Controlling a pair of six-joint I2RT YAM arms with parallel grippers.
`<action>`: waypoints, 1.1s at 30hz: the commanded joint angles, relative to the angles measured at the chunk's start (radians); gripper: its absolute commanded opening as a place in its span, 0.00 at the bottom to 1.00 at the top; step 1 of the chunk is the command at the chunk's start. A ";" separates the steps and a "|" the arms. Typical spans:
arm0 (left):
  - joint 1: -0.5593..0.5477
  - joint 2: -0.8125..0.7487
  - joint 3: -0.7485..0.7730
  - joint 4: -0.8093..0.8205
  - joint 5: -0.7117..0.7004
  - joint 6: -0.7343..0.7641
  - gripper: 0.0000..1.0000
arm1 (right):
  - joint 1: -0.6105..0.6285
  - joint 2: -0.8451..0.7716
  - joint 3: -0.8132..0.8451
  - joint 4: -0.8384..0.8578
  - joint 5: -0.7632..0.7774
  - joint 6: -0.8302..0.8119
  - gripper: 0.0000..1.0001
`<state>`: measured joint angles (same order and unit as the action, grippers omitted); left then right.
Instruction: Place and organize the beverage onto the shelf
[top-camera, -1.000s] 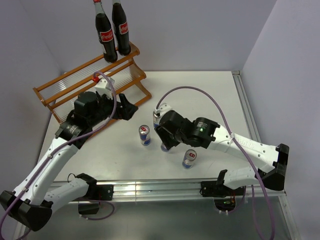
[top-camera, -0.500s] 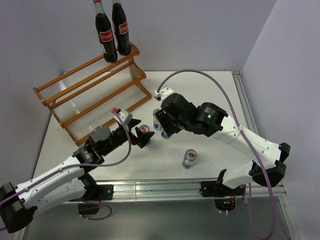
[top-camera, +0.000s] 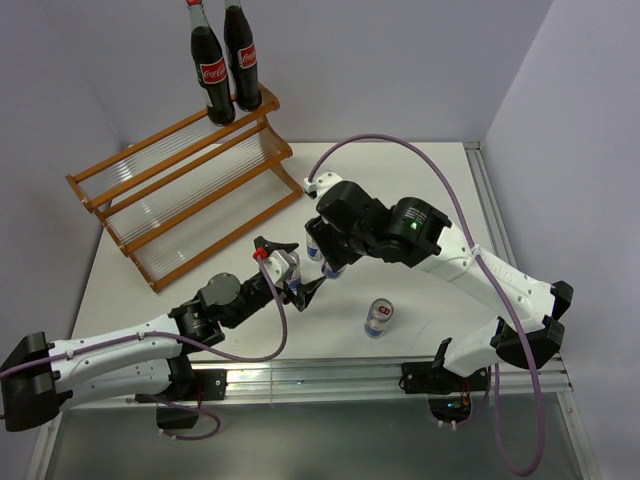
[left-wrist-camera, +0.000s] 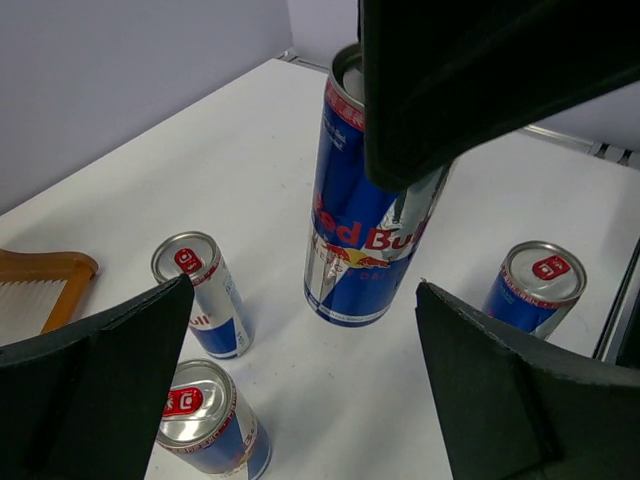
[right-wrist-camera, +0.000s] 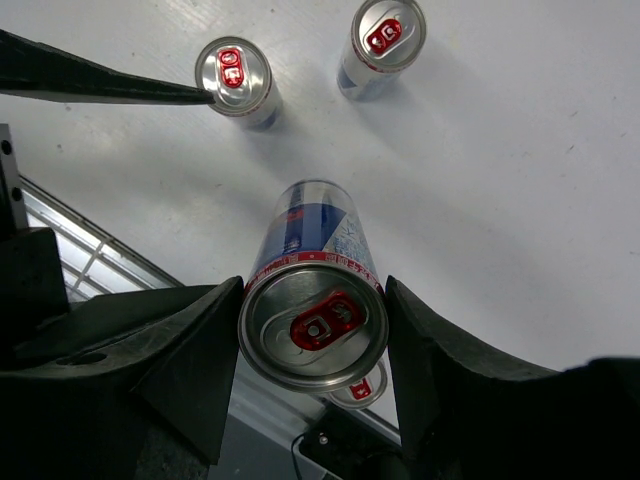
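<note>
Nearest the arm bases, a small blue-and-silver energy-drink can (top-camera: 380, 317) with a red pull-tab stands alone and upright on the white table (top-camera: 440, 190). A little farther in, the left gripper (top-camera: 292, 268) reaches over the table. Its black fingers (left-wrist-camera: 100, 400) are spread as wide as they go and hold nothing. One fingertip is in the air above a second upright can (right-wrist-camera: 235, 80). Just beyond, the right gripper (top-camera: 322, 252) is partly closed on a third can (right-wrist-camera: 315, 320) of the same kind, with a finger pressed to each side near the top. This can's base clears the table. A fourth can (right-wrist-camera: 385, 40) stands upright on the table just past it.

Farther back on the left sits the slanted three-tier rack (top-camera: 190, 190) of orange-brown wooden rails with clear ribbed panels — none of the cans is on it. At its far right end, two dark glass cola bottles (top-camera: 213, 70) with red labels and red caps stand upright, side by side, on the top tier.
</note>
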<state>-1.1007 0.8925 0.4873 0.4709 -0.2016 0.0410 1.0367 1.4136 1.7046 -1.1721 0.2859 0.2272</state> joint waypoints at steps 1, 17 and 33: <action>-0.019 0.022 0.027 0.106 -0.045 0.072 1.00 | 0.011 -0.011 0.064 0.028 0.006 0.008 0.11; -0.085 0.158 0.065 0.135 -0.096 0.123 0.91 | 0.080 -0.016 0.056 0.071 -0.030 0.008 0.12; -0.093 0.177 0.132 0.110 -0.130 0.034 0.04 | 0.088 -0.064 0.004 0.167 -0.047 0.037 0.39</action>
<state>-1.1950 1.0889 0.5739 0.5186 -0.2943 0.1116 1.1057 1.3941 1.7077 -1.1313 0.2878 0.2302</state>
